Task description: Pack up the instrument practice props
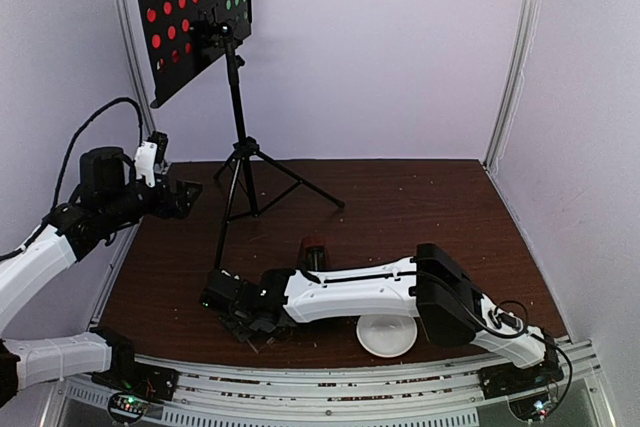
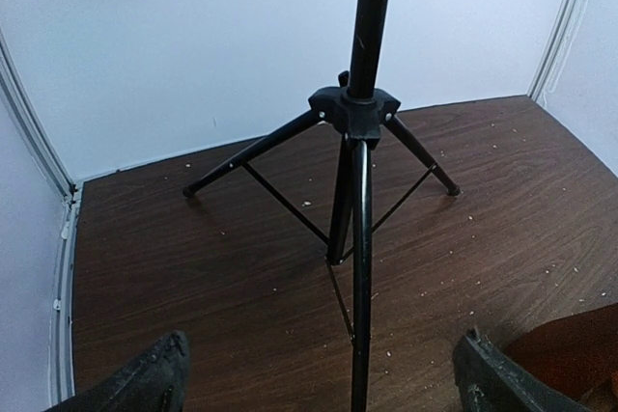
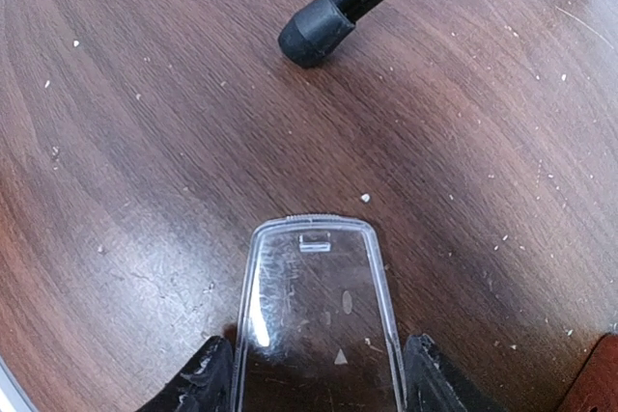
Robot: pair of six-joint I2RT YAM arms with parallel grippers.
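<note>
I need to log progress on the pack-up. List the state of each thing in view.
music stand: upright, legs spread, not folded.
music sheets: on the stand's desk, red and green showing through the holes.
metronome: on the table, cover off.
clear cover: held between the right fingers, low over the table.
left fingers: open, empty, facing the stand.
white bowl: on the table, partly under the right arm.

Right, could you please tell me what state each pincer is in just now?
Left pincer: open, holding nothing.
Right pincer: closed on the clear cover.
</note>
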